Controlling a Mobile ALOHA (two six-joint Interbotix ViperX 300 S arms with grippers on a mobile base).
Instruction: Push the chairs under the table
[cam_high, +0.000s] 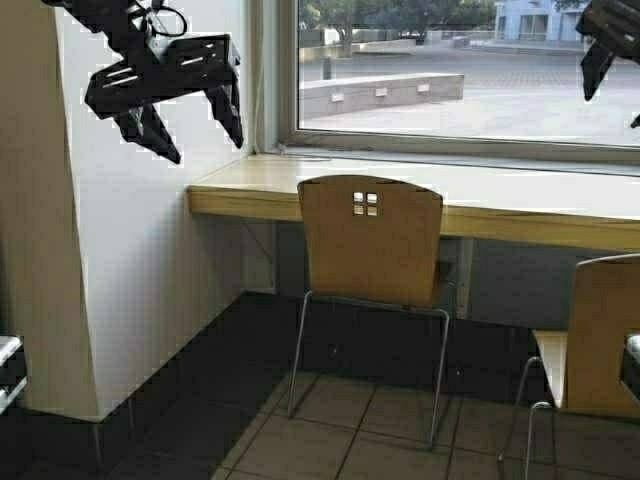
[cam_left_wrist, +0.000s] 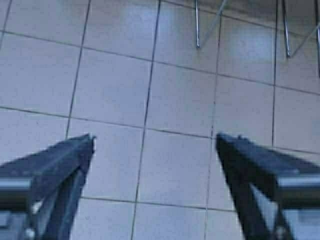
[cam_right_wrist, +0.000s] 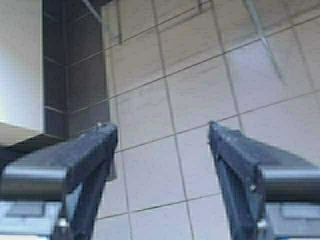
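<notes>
Left end effector (cam_high: 205, 135) raised, spread, empty

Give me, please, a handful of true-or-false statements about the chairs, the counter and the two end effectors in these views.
1. The middle chair has its back facing the camera. True.
2. The left end effector grips a chair back. False: it hangs open in the air, holding nothing.
3. A second chair stands at the right edge. True.
4. The table is round on a pedestal. False: it is a long straight counter below the window.
5. The right end effector is open above the tiled floor. True.
</notes>
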